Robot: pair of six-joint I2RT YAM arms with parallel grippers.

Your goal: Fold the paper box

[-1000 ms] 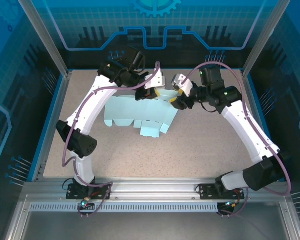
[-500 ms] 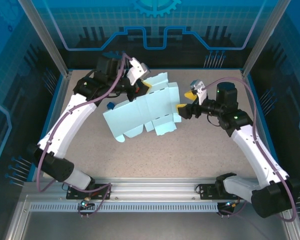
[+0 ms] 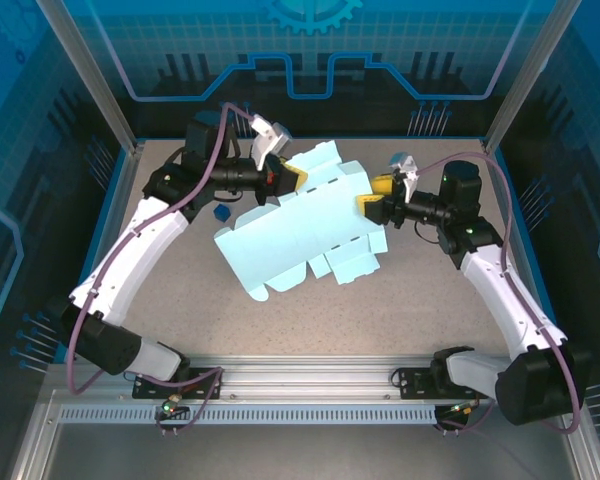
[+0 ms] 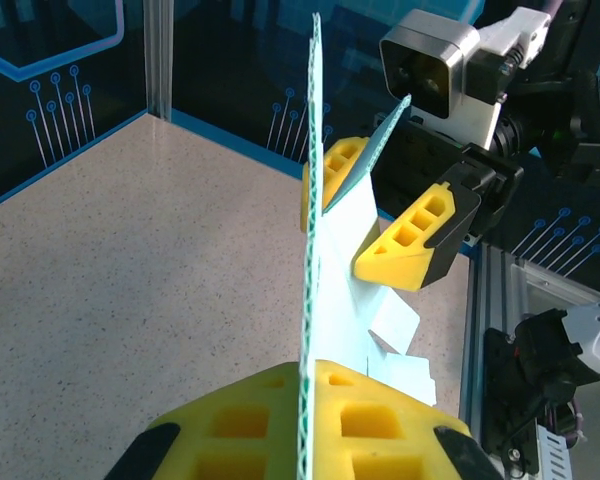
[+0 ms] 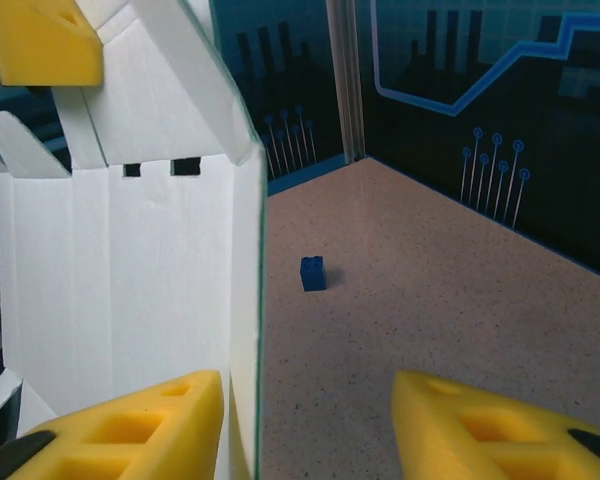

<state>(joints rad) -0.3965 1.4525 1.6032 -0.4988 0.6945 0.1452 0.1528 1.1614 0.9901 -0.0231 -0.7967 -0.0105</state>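
Note:
The paper box (image 3: 300,230) is a pale blue creased sheet with flaps, held tilted above the table's middle. My left gripper (image 3: 290,177) is shut on its far left edge. In the left wrist view the yellow pads (image 4: 380,420) pinch the sheet (image 4: 345,290), which runs edge-on away from them. My right gripper (image 3: 374,196) straddles the sheet's right edge and stands open. In the right wrist view its left finger (image 5: 130,425) lies against the sheet (image 5: 110,280), and the right finger (image 5: 500,425) is well apart from it.
A tiny dark blue block (image 3: 220,212) (image 5: 313,272) stands on the speckled table (image 3: 430,300) left of the sheet, below my left arm. Blue walls and metal posts (image 3: 520,70) ring the table. Open tabletop lies in front of the sheet.
The sheet has come up higher and tilted with my left gripper. My right gripper drew back, opened wider, then came onto the sheet's right edge, narrowing.

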